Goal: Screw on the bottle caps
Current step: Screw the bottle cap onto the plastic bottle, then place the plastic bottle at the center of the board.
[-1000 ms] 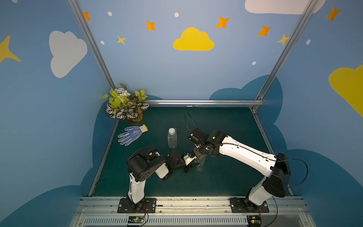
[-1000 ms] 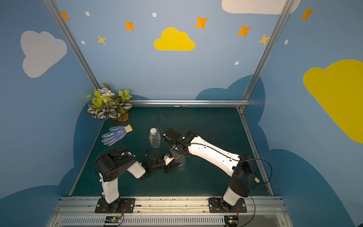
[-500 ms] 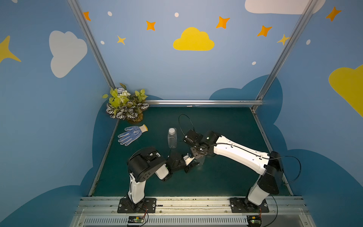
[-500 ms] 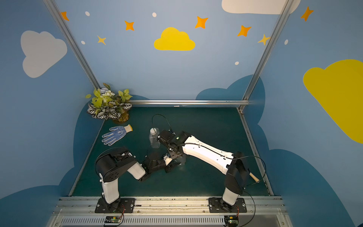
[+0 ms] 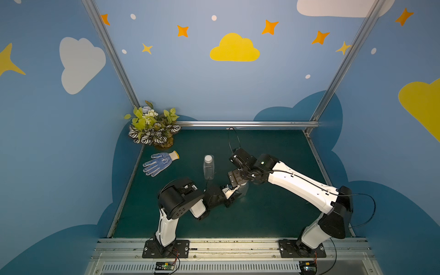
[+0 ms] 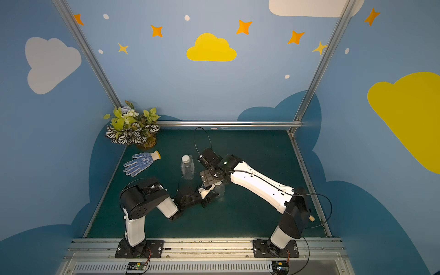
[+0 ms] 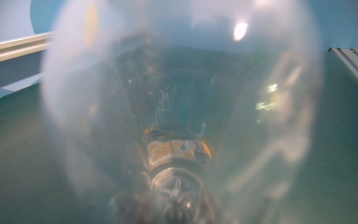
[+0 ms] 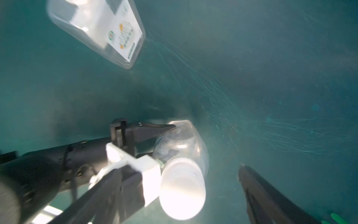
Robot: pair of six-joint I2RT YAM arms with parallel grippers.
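Note:
The round bottle (image 5: 243, 189) stands low over the green mat with my left gripper (image 5: 232, 192) shut on its body. In the left wrist view the round bottle (image 7: 182, 108) fills the picture as a blur and hides the jaws. A white cap (image 8: 182, 186) sits on its neck. My right gripper (image 8: 184, 194) hangs over that cap, open, with one finger (image 8: 261, 194) well clear of it. The rectangular bottle (image 5: 208, 167) stands upright behind, with a white cap (image 5: 208, 158) on top; its label shows in the right wrist view on the rectangular bottle (image 8: 116, 33).
A blue dotted work glove (image 5: 160, 163) lies at the left of the mat. A potted plant (image 5: 153, 129) fills the back left corner. An aluminium rail (image 5: 247, 124) runs along the back edge, and blue walls close in three sides.
My right gripper's jaws have opened off the cap on the round bottle, and its wrist swung slightly right and back. The left gripper kept its hold on the bottle.

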